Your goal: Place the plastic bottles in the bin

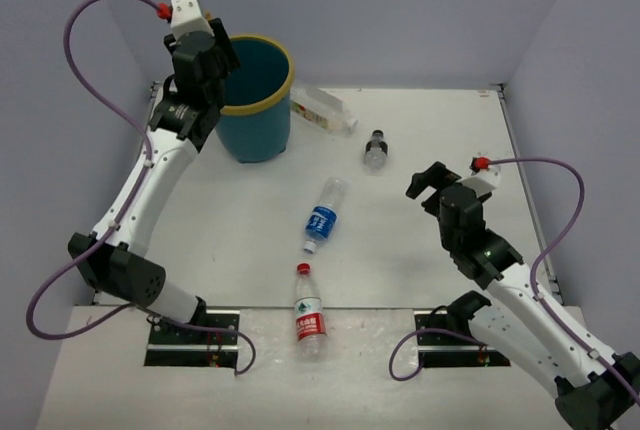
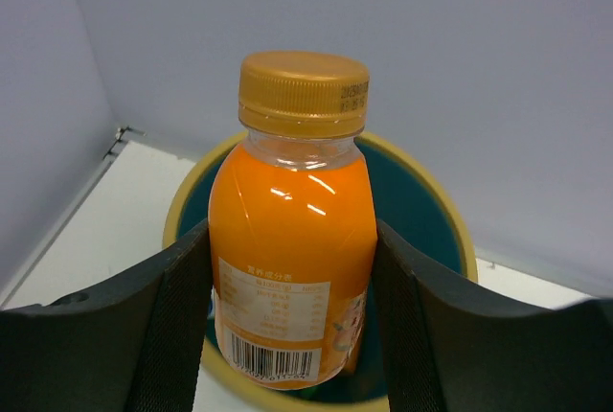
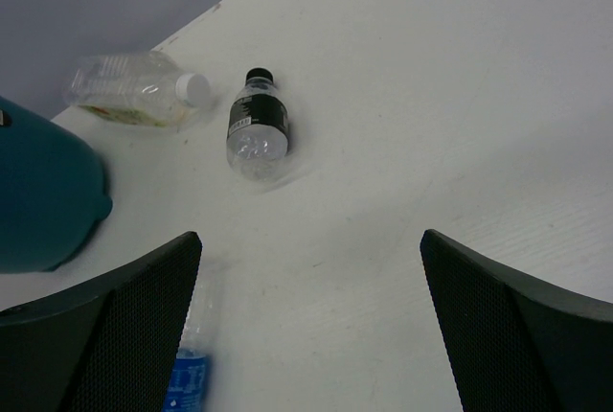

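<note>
Table (image 1: 420, 250): white top, gray walls on three sides.

L arm (image 1: 150, 180) reaches from its base at the near-left up and far-left, elbow low near the base, long link slanting up, wrist bent over toward the bin (image 1: 262, 125). L gripper (image 1: 218, 50) hangs above the bin's left rim. Wrist cam shows both fingers (image 2: 177, 326) pressed on the sides of an orange bottle (image 2: 292, 259), so it's clamped on it. Bottle is upright, gold cap on top, label w/ barcode facing the cam, bin's yellow rim and teal inside right below it.

R arm (image 1: 520, 295) runs from the near-right base diagonally in toward the table's middle, wrist low and angled fwd. R gripper (image 1: 432, 182) is spread wide w/ nothing btwn the fingers, hovering over bare table, well apart from every bottle.

Bin stands far-left on the table, upright, mouth open.

Bottles on the table, all lying down but the dark-capped one, which is upright:
- red-label bottle (image 1: 310, 318), near edge btwn the two bases, red cap pointing away from the bases.
- blue-label bottle (image 1: 322, 215), mid-table, cap toward the near side.
- clear bottle (image 1: 322, 110), just beside the bin's right side, white cap to the right.
- dark-capped bottle (image 1: 376, 148), smallest, near the clear one, black label.
</note>
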Robot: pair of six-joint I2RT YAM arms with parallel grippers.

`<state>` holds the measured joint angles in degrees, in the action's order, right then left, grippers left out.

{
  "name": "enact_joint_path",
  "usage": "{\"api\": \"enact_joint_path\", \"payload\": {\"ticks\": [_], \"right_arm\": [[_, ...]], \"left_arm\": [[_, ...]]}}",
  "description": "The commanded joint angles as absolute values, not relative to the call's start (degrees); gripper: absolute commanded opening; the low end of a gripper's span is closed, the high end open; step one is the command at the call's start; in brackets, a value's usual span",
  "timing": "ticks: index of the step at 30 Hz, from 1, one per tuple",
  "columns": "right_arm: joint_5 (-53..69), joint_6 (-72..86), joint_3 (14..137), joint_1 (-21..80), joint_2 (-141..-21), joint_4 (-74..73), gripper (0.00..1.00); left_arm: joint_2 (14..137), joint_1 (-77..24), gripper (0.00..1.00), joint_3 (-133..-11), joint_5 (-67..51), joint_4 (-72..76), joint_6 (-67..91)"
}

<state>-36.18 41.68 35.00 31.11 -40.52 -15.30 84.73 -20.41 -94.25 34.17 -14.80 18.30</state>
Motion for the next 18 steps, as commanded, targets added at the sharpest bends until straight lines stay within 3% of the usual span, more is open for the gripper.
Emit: {"api": "enact_joint_path", "payload": {"ticks": [1, 3, 6, 10, 18], "right_arm": [[-34.0, 41.9, 36.9, 31.1, -42.8, -14.2, 0.99], [-32.9, 42.1, 37.4, 31.1, -44.0, -14.9, 0.99], [-28.8, 41.7, 37.4, 31.2, -45.0, -14.1, 0.99], [-24.2, 40.0, 37.8, 31.3, -46.8, -13.2, 0.99], [-15.4, 38.7, 40.4, 34.6, -53.6, -8.2, 0.99]], "left_arm": [[91.4, -16.4, 0.36, -104.1, 26.4, -8.0, 14.6], [96.6, -14.6, 0.44, -107.7, 23.1, -11.8, 16.6], [101.1, -11.6, 0.78, -112.0, 17.6, -15.1, 19.2], [99.9, -11.3, 1.0, -108.2, 15.1, -13.0, 18.2], [89.8, -11.2, 1.0, -99.5, 9.6, -13.3, 18.8]]}}
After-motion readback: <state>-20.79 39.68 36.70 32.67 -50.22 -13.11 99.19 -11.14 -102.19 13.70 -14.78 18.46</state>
